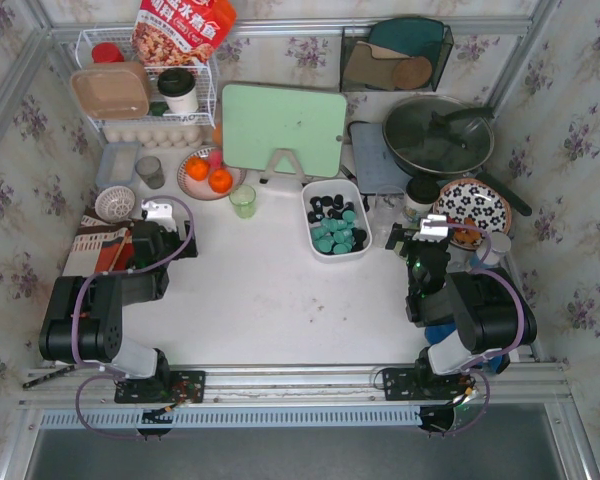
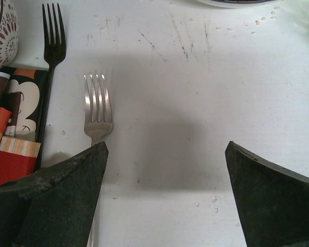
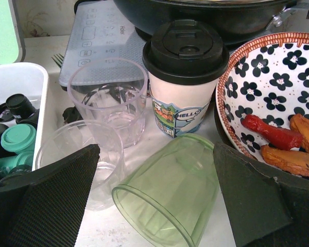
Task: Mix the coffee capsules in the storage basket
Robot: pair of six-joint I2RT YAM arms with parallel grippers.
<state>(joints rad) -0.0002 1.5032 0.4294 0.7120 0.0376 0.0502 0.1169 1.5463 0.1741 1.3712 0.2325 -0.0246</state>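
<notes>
Bright, even overhead light, soft shadows (wrist views) — mostly sharp.

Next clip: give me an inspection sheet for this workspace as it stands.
Surface: white table, scratched, with specks near the forks.
Job's things: basket holds capsules, mostly black at the far end and teal nearer; they look partly mixed.
Clutter: oranges, cutting board, pan, flowered plate; green cup on its side by clear cups.
Grippers: left gripper open, empty, above bare table; right gripper open, empty, facing the cups.
Cables: purple cables looped on both arms.
Surroundings: floral walls, metal frame.
</notes>
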